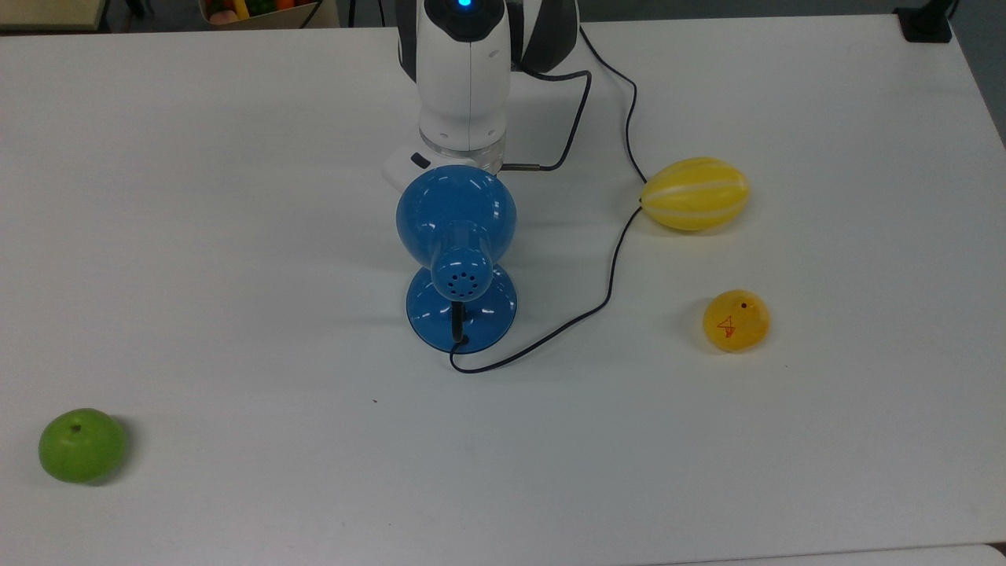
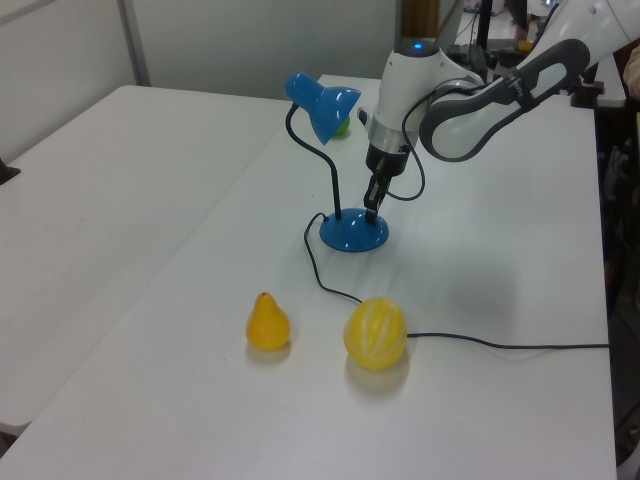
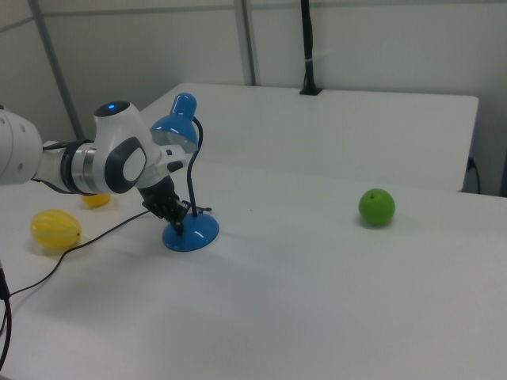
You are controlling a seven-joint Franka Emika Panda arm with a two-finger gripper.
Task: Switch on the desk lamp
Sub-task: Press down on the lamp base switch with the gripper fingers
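— Top view first: where do we find the lamp?

— We see it near the middle of the white table, its blue dome shade tipped over its round base, the vented rear cap facing up at us. A thin black cord leaves the foot of the neck and runs off toward the top view's right, passing just beside the striped yellow melon.

— And the arm?

— The white arm comes in from beyond the lamp, at the top view's upper edge, with a blue light on its top. In the left view we see the gripper pointing down at the far edge of the lamp's base, its tip at or just above the rim. In the right view it sits low beside the base, on the right view's left.

— Are its fingers spread or pinched?

— We cannot tell; the dark tip reads as one narrow shape, and we see nothing held in it.

— What else lies around the lamp?

— A yellow pear lies well to the lamp's right in the top view, nearer us than the melon. A green apple lies far off toward the top view's lower left corner. In the left view the pear and melon sit in front of the lamp, near each other.
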